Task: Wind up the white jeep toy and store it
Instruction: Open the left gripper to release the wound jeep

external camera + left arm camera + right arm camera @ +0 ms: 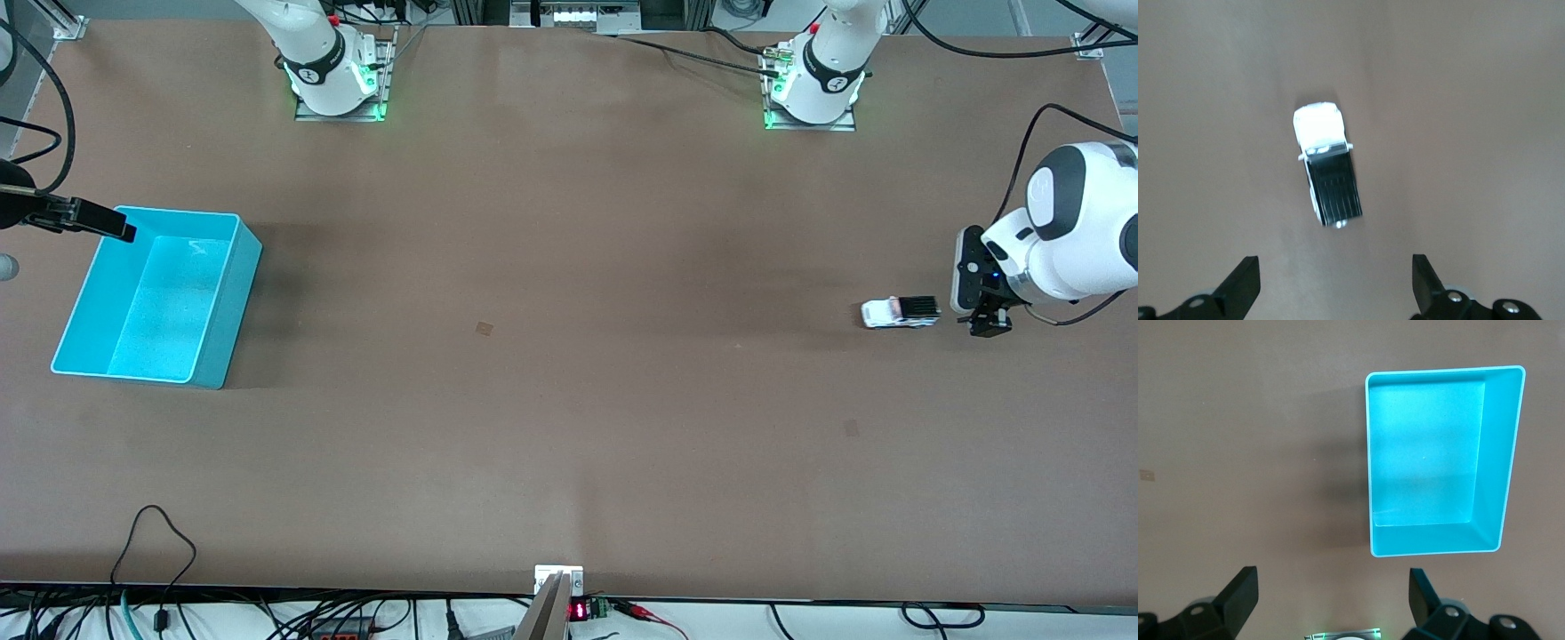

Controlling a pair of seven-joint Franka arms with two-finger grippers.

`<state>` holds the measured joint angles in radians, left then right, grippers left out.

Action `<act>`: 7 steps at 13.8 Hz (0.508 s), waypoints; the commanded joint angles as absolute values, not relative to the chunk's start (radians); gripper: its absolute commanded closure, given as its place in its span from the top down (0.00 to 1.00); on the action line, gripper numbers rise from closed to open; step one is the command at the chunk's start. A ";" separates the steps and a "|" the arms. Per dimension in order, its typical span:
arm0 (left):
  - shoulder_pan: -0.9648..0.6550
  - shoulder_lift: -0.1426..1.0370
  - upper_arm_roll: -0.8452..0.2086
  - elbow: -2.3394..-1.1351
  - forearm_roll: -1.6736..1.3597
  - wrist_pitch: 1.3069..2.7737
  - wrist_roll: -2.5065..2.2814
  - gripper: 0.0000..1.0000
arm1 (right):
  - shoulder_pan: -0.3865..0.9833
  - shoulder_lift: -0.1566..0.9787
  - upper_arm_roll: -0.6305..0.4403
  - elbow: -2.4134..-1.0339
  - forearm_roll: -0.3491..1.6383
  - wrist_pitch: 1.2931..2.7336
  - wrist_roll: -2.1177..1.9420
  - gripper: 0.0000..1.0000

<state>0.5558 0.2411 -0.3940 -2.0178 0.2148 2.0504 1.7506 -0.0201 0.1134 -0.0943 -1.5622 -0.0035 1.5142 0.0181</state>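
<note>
Toward the left arm's end of the table, the left gripper (989, 322) is hovering with its fingers (1241, 283) spread wide and holding nothing, the white jeep toy (900, 311) sitting just beside them on the bare brown table (569, 427). Seen from the left wrist, the jeep (1327, 170) is lying a short way ahead of the open fingertips, white hood pointing away and black ribbed rear end turned toward the gripper, all wheels on the surface and nothing touching it.

At the right arm's end, the right gripper (1331, 603) is waiting above the table next to the turquoise bin (222, 298), its fingers likewise parted and empty. The bin (1508, 453) is standing upright with nothing inside it, well apart from the toy.

By the look of things, the job is barely starting: the jeep is neither grasped nor, as far as can be judged, wound, and it is not stored. Everything remains to be done, from closing the fingers around the small body, to rolling it for the wind-up, to carrying it the length of the table into the bin.
</note>
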 commanded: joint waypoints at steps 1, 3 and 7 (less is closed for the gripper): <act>0.523 0.212 -0.403 -2.025 0.114 2.045 1.749 1.00 | -0.018 0.112 -0.091 -1.552 -0.014 1.513 0.028 1.00; 0.476 0.207 -0.402 -2.000 0.081 2.046 1.737 1.00 | -0.018 0.113 -0.091 -1.552 -0.012 1.513 0.028 1.00; 0.374 0.213 -0.399 -1.982 0.072 2.074 1.594 1.00 | -0.018 0.112 -0.091 -1.552 -0.011 1.513 0.028 1.00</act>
